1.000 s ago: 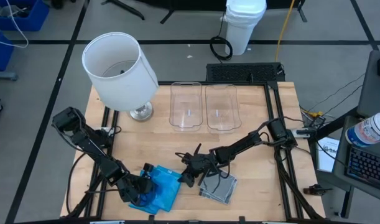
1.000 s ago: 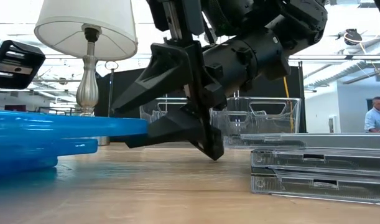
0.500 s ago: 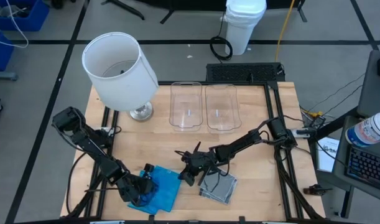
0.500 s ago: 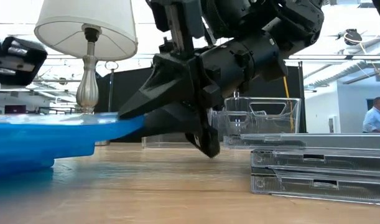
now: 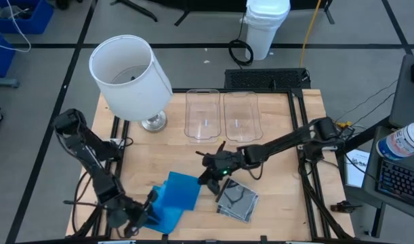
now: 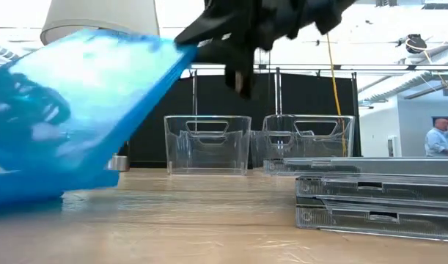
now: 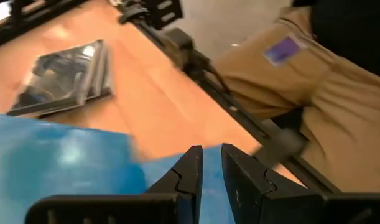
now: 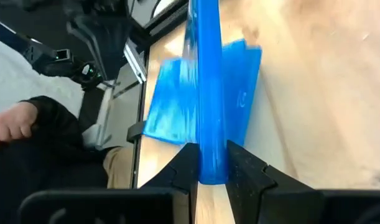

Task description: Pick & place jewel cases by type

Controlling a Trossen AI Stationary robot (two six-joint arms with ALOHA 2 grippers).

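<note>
A bright blue jewel case (image 5: 181, 190) sits tilted in my right gripper (image 5: 210, 177), which is shut on it; in the low view the case (image 6: 70, 110) slopes up to the right. More blue cases (image 5: 164, 215) lie flat under its lower end, near the table's near edge. A stack of clear, dark-grey cases (image 5: 237, 201) lies flat just right of them, also seen as the stack (image 6: 377, 198). My left gripper (image 7: 211, 149) hovers over the near left end of the blue pile, open by a narrow gap, with nothing between its fingers. My right gripper pinches the blue case's right-hand edge (image 8: 208, 155) between its two fingers, coming level from the table's right side. The case stands edge-on between the fingers. That edge is lifted; the case slopes down to the left, where its lower end (image 6: 18, 183) rests on the blue pile.
Two clear bins (image 5: 203, 115) (image 5: 242, 115) stand side by side at the far edge. A white-shaded lamp (image 5: 131, 74) stands at the far left. A person in tan trousers (image 7: 314, 81) stands at the near edge, a hand (image 8: 9, 124) showing.
My right gripper has risen and moved a little toward the far edge, tipping the blue case up by its right edge while its left end stayed on the pile. My left gripper has drawn back off the blue pile toward the near left corner.
</note>
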